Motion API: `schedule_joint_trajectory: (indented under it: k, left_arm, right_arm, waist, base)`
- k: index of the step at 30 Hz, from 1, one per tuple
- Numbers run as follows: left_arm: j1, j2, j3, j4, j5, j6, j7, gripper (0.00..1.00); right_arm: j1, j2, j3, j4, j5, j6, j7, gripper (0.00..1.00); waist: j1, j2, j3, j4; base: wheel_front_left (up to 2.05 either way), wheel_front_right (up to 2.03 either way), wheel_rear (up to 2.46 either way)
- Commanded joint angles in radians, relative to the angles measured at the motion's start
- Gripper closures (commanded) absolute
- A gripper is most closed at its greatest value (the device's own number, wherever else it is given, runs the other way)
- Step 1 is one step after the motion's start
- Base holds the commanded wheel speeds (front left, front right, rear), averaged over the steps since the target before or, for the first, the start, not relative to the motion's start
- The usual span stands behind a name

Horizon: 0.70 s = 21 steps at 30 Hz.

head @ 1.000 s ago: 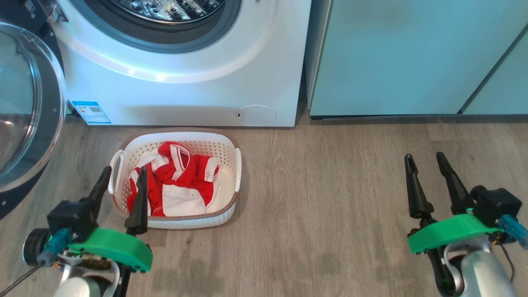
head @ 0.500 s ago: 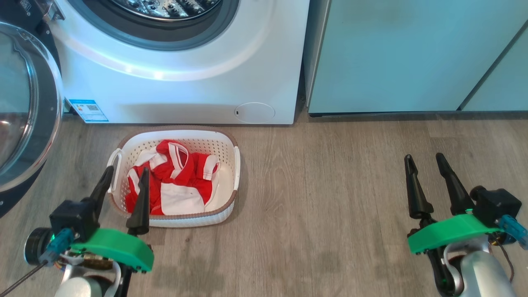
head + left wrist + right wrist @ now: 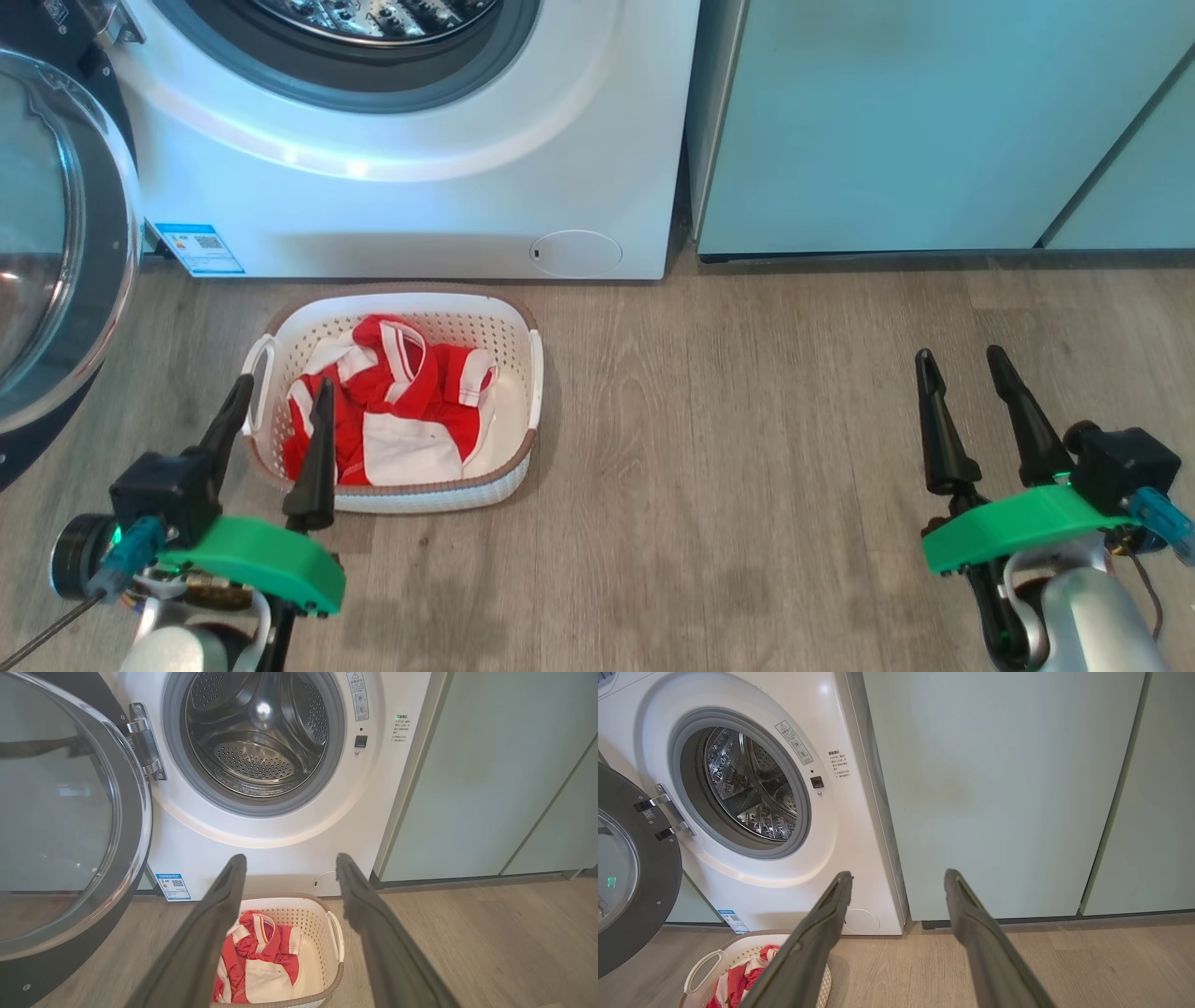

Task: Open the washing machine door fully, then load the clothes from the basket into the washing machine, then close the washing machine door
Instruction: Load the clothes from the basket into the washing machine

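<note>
The white washing machine stands at the back left, its steel drum bare. Its door hangs swung out wide to the left on its metal hinge. On the floor in front sits the basket with the red and white clothes heaped inside. My left gripper hovers open at the basket's near left corner, holding nothing. Far to the right over bare floor, my right gripper is open and holds nothing.
Pale teal cabinets run along the back right of the washer. Grey wood-look floor stretches wide between the basket and my right arm. The open door takes up the room at the far left.
The head camera has shifted a little, so the washer and basket sit slightly higher and further left in the picture. Both grippers keep their places and stay open.
</note>
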Motion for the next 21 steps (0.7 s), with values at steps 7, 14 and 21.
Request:
schedule_joint_trajectory:
  k: [7, 14, 21]
  left_arm:
    - [-0.044, 0.022, 0.024, -0.028, 0.0, 0.013, -0.009, 0.0]
    - [-0.049, 0.023, 0.016, -0.027, -0.004, 0.014, -0.016, 0.0]
    - [-0.047, 0.026, 0.01, -0.029, -0.005, 0.02, -0.02, 0.0]
  right_arm:
    - [-0.038, 0.0, 0.027, -0.028, 0.009, 0.0, -0.011, 0.0]
    - [-0.043, 0.0, 0.029, -0.023, 0.011, 0.0, -0.014, 0.0]
    - [-0.047, 0.0, 0.033, -0.021, 0.011, 0.0, -0.015, 0.0]
  waist:
    - [0.0, 0.0, 0.005, 0.001]
    - [0.0, 0.0, 0.012, 0.004]
    - [0.0, 0.0, 0.014, 0.004]
  base:
    - [1.48, -1.48, 0.0]
    - [1.97, -1.97, 0.0]
    - [1.12, -1.12, 0.0]
